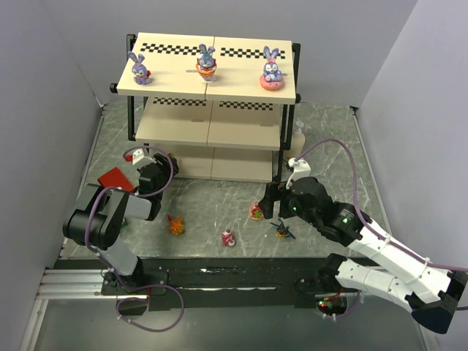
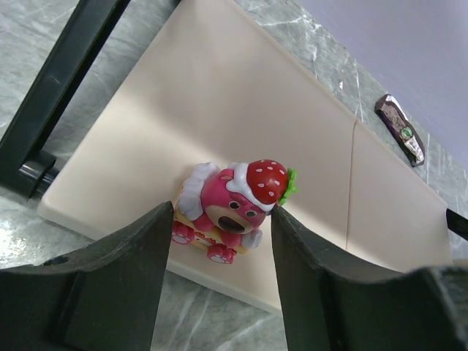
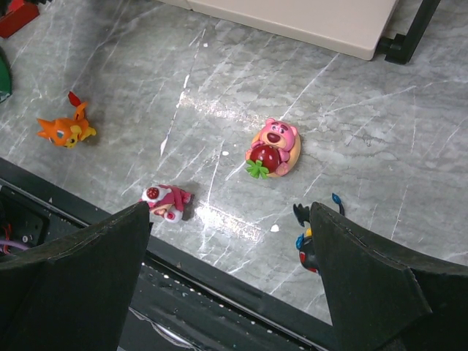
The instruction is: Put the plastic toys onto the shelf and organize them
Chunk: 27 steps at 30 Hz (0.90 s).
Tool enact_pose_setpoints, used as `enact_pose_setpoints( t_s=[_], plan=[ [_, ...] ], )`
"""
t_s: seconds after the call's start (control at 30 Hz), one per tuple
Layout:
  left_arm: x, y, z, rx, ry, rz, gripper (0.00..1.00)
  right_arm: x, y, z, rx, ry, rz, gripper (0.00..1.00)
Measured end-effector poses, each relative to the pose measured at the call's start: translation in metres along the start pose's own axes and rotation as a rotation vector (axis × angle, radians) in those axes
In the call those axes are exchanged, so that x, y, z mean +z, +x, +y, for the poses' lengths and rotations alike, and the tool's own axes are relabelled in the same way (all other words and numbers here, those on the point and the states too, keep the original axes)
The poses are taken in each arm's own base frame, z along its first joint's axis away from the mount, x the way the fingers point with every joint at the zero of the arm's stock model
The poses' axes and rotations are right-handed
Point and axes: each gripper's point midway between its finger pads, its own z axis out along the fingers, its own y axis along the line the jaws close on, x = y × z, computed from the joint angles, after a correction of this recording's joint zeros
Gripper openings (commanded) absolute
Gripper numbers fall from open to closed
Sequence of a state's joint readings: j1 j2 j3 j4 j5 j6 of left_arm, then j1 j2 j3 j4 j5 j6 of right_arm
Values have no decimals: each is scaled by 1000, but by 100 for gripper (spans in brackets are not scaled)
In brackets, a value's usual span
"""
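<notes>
By the shelf's (image 2: 219,110) edge, pink bear (image 2: 228,206) between left fingers (image 2: 124,270).

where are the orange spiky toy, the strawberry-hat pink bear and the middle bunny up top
orange spiky toy (image 3: 64,131): right wrist view, on its body
strawberry-hat pink bear (image 2: 232,205): left wrist view, on its face
middle bunny (image 1: 207,64): top external view, on its body

Left hand (image 2: 221,210) reaching forward, right hand (image 3: 230,210) spread wide
</notes>
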<state>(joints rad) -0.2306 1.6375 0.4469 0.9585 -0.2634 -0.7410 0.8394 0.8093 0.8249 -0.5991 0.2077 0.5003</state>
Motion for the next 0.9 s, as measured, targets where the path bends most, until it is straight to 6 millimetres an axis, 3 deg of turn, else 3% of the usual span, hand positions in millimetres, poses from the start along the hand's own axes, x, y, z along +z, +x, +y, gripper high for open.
enact_pose_setpoints(
  t_s=[0.3,0.9],
  plan=[
    [1,-3,5,-1,-29,-18,64,-2,0,0,2,-4,-5,96],
    [0,-7,6,-6,-39,-30,97,-1,5,1,-1,-15,10,98]
  ],
)
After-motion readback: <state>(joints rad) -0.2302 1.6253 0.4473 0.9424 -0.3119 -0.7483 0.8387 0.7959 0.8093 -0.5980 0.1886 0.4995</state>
